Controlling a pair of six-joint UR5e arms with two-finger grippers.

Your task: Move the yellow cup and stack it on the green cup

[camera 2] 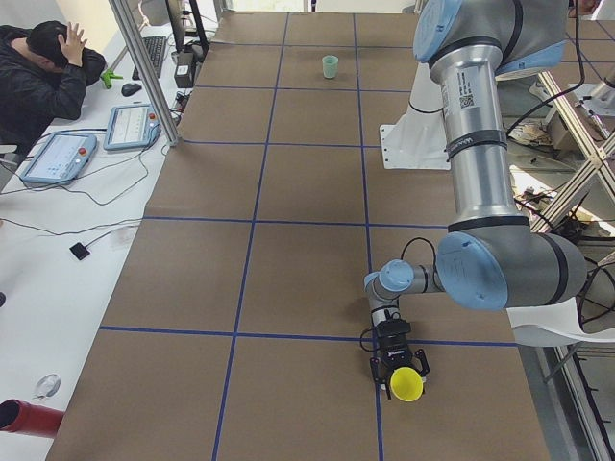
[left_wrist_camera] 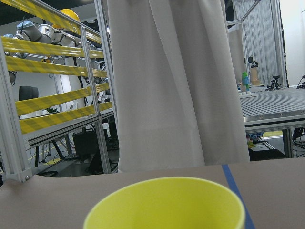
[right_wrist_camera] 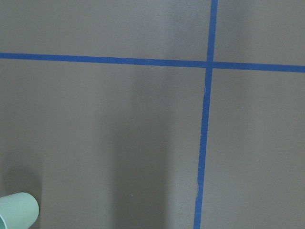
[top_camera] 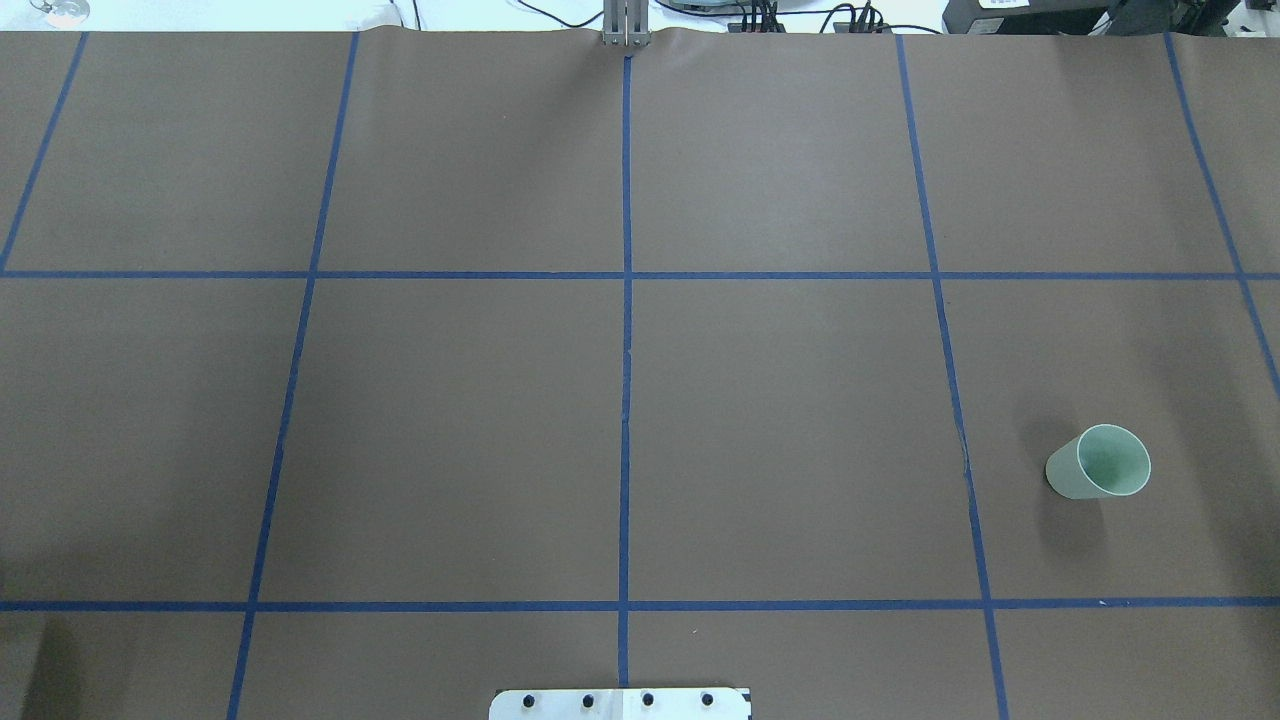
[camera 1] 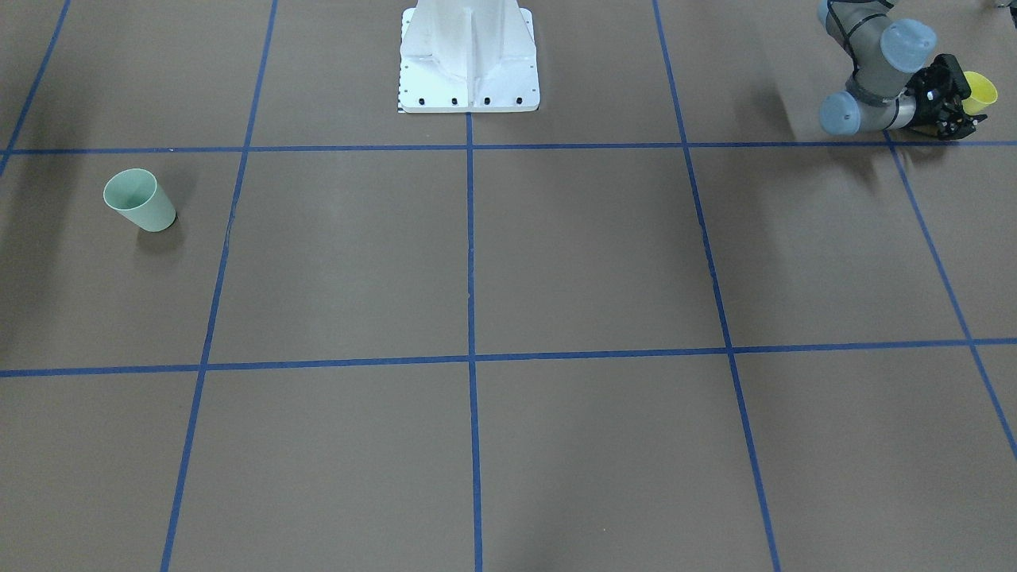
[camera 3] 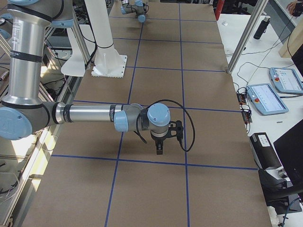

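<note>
The yellow cup (camera 1: pixel 980 90) stands on the table on my left side and fills the bottom of the left wrist view (left_wrist_camera: pixel 167 205). My left gripper (camera 1: pixel 963 105) reaches in level with the table. Its fingers sit on either side of the cup (camera 2: pixel 406 384) and are closing on it. The green cup (top_camera: pixel 1098 462) stands upright on my right side, also seen from the front (camera 1: pixel 139 200). My right gripper (camera 3: pixel 160 149) hangs over the table beside it. Its fingers show only in the exterior right view, and they are open. The green cup's rim shows in the right wrist view (right_wrist_camera: pixel 16 212).
The white robot base (camera 1: pixel 469 59) stands at the table's near middle edge. Blue tape lines (top_camera: pixel 626 330) divide the brown table into squares. An operator (camera 2: pixel 43 72) sits at a side desk with tablets and cables beyond the table's far edge.
</note>
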